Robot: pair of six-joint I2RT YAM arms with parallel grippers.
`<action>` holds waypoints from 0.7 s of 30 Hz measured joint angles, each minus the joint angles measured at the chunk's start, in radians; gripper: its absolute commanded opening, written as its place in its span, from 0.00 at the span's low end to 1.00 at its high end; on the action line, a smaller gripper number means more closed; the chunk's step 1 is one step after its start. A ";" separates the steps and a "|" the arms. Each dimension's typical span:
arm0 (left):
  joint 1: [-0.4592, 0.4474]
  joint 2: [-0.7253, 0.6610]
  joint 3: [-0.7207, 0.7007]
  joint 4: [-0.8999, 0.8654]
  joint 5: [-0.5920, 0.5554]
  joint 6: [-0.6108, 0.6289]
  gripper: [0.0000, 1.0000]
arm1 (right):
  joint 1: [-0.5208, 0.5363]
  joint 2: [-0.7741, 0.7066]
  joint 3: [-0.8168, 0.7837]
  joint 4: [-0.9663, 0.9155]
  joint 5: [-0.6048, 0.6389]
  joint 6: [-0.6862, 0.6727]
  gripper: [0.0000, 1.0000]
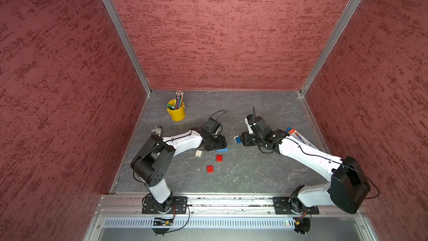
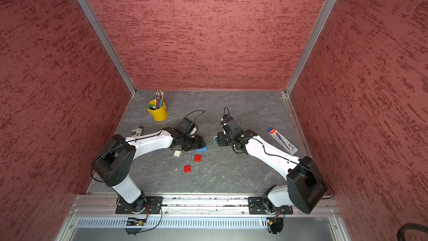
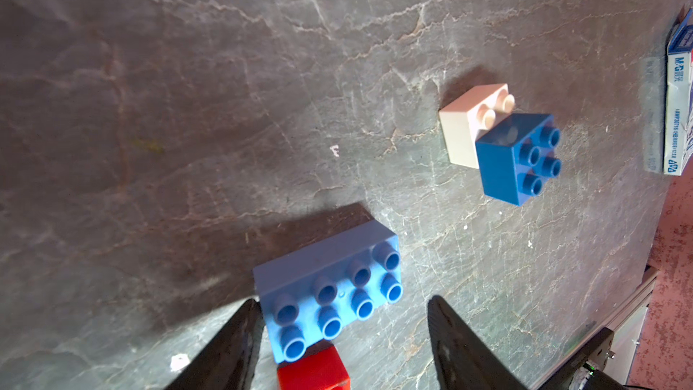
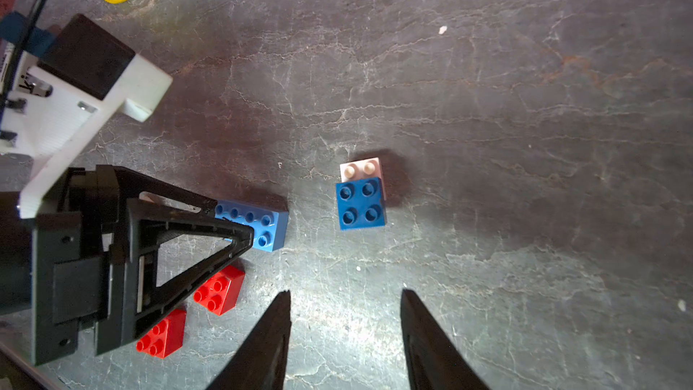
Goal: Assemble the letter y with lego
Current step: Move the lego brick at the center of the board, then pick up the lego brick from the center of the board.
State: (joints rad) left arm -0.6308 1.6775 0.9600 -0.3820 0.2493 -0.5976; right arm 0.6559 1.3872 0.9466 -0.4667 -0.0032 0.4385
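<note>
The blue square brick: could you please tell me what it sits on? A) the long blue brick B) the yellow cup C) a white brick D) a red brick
C: the blue square brick covers half of a white brick, leaving only two white studs showing.

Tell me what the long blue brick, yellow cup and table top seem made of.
Long blue rectangular studded brick: moulded plastic, smooth with a satin sheen, judging by its crisp edges and hollow studs. Yellow pencil cup: glossy, perhaps painted metal or plastic; the look leaves it open. Grey table top: veined stone or a stone-print laminate, matt.
</note>
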 measured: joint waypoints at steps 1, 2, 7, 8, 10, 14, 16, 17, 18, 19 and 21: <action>0.003 -0.017 -0.014 -0.004 0.000 0.002 0.72 | 0.003 -0.001 0.000 -0.002 -0.005 0.010 0.51; 0.008 -0.040 -0.031 -0.009 0.000 0.004 0.72 | 0.007 -0.001 0.000 -0.003 -0.011 0.021 0.51; 0.074 -0.245 -0.148 -0.052 -0.004 0.004 0.72 | 0.063 0.003 0.004 -0.013 -0.039 0.092 0.51; 0.090 -0.285 -0.168 -0.062 -0.004 0.003 0.72 | 0.082 0.008 0.008 -0.015 -0.043 0.107 0.52; 0.127 -0.370 -0.212 -0.084 -0.003 0.000 0.72 | 0.124 0.026 0.019 -0.017 -0.051 0.135 0.52; 0.197 -0.491 -0.278 -0.134 -0.003 -0.011 0.72 | 0.209 0.117 0.065 -0.023 -0.072 0.192 0.53; 0.219 -0.522 -0.299 -0.151 0.003 -0.016 0.72 | 0.241 0.175 0.094 -0.032 -0.078 0.214 0.52; 0.229 -0.531 -0.306 -0.159 0.006 -0.016 0.72 | 0.254 0.203 0.106 -0.035 -0.081 0.226 0.53; 0.235 -0.534 -0.311 -0.167 0.008 -0.017 0.72 | 0.264 0.230 0.117 -0.036 -0.084 0.238 0.53; 0.240 -0.535 -0.314 -0.173 0.012 -0.017 0.72 | 0.271 0.250 0.126 -0.039 -0.087 0.248 0.53; 0.246 -0.535 -0.320 -0.180 0.018 -0.016 0.72 | 0.286 0.295 0.142 -0.041 -0.092 0.277 0.54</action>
State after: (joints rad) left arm -0.3847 1.1423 0.6399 -0.5617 0.2672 -0.6136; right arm 0.9424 1.6821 1.0889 -0.5079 -0.0952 0.7155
